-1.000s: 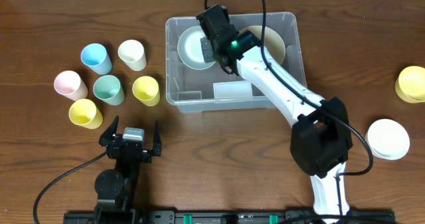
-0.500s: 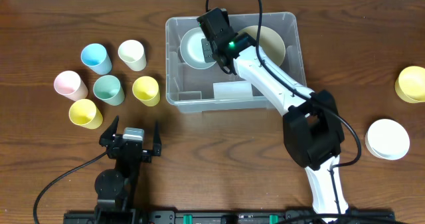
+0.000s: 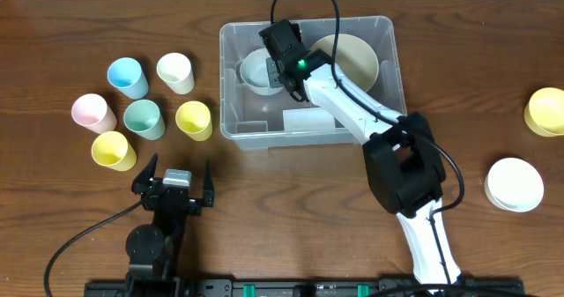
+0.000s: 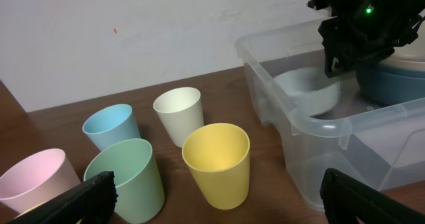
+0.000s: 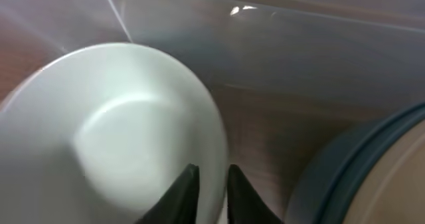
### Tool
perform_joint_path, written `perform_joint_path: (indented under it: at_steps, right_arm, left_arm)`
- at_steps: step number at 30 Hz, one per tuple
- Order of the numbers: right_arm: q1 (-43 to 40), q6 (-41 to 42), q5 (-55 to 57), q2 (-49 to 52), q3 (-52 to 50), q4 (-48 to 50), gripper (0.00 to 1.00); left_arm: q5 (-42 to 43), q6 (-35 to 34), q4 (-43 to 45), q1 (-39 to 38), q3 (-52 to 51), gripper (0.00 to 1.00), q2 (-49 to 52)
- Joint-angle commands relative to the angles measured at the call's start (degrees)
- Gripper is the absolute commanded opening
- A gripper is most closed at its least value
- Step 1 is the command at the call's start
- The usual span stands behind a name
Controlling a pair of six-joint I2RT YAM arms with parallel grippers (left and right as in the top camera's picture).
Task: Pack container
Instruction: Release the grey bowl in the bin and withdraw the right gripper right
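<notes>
Wooden tabletop point(image 3: 291, 209). The container point(image 3: 231, 112) sits toward the far edge, slightly right of centre, upright and uncovered. Inside it on the left lies a pale bowl point(image 3: 253, 73). Just beside that on the right is a larger cream bowl point(image 3: 354, 57), stacked in a dark blue one. The right arm point(image 3: 352, 107) reaches from the near edge across the container's front wall and down into it. The right fingers point(image 5: 186, 194) stand a narrow gap apart, one on either side of the pale bowl's rim. Cannot tell whether they pinch the rim or only straddle it. In the left wrist view the pale bowl looks tilted and low in the bin. Left of the container six cups stand upright in a loose cluster: blue cup point(image 3: 126, 76), cream cup point(image 3: 174, 71), pink cup point(image 3: 92, 112), green cup point(image 3: 144, 118), and two yellow cups point(image 3: 194, 119), point(image 3: 113, 150). The left fingers point(image 4: 93, 194) are spread wide, empty, near the front edge and facing the cups. Far right are a yellow bowl point(image 3: 548, 110) and a white bowl point(image 3: 515, 183), well apart from the container.
</notes>
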Motion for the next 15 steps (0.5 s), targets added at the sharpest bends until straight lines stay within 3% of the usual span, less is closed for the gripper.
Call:
perform_joint_path:
  at_steps: [1,9,14,15]
  right_arm:
    - [-0.5,-0.1,0.5,0.2,0.3,0.6,0.23]
    - [-0.4,-2.4,-0.1,-2.2,3.2,-1.5,0.32]
    - [-0.5,-2.7,-0.3,-8.5,9.9,-11.3,0.36]
    - [-0.7,-2.9,-0.2,-10.1,11.2,-13.7,0.42]
  left_arm:
    - [0.9,0.2,-2.0,0.3,-0.9,0.98,-0.3]
    - [0.9,0.2,-2.0,0.3,-0.9,0.98,-0.3]
    - [0.9,0.2,-2.0,0.3,-0.9,0.98,-0.3]
    - [0.9,0.2,-2.0,0.3,-0.9,0.98,-0.3]
